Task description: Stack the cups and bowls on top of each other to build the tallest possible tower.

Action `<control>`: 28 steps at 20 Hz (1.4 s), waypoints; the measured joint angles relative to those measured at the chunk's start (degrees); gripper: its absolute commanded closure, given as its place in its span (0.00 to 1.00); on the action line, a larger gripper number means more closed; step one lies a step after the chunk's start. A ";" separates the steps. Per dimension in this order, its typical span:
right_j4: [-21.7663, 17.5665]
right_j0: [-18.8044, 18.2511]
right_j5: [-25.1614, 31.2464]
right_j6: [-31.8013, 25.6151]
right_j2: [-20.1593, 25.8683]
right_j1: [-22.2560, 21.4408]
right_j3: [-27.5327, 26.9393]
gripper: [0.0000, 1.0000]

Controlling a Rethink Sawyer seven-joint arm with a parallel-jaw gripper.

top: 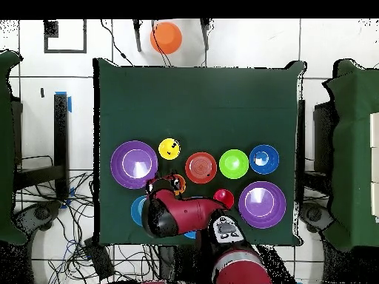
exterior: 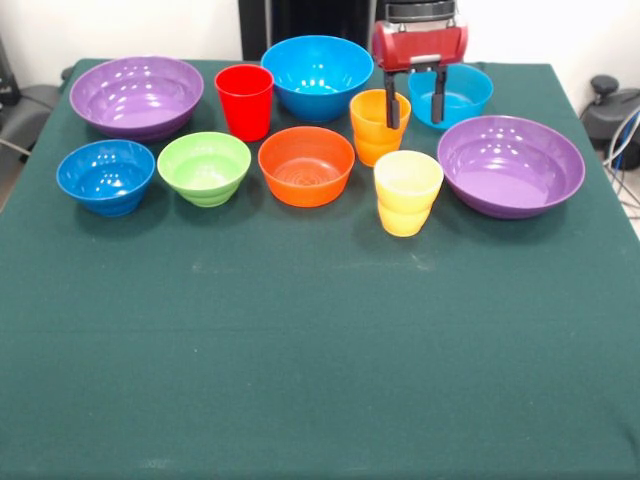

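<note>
Above the orange cup (exterior: 379,126), the end effector (exterior: 414,105) hangs with fingers spread wide, holding nothing. At its 3 o'clock sits the cyan bowl (exterior: 458,97); the yellow cup (exterior: 407,192) stands at 6 o'clock (nothing stacked) on the green counter (exterior: 320,350).

On a green table (exterior: 320,360) the gripper (exterior: 415,112) hangs with fingers apart between the orange cup (exterior: 379,127) and cyan bowl (exterior: 452,95), while purple bowls (exterior: 137,96) (exterior: 511,165), red cup (exterior: 244,101) and yellow cup (exterior: 407,192) all stand separately, nothing stacked.
</note>
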 measured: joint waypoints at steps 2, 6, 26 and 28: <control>0.00 -0.14 0.00 0.00 0.01 0.00 0.01 0.00; 0.00 -0.66 0.00 0.00 0.01 0.00 0.00 0.00; 0.01 -0.12 -0.01 0.00 -1.11 -4.90 6.31 0.00; 0.00 -0.11 0.00 0.00 -1.20 -4.92 6.72 0.00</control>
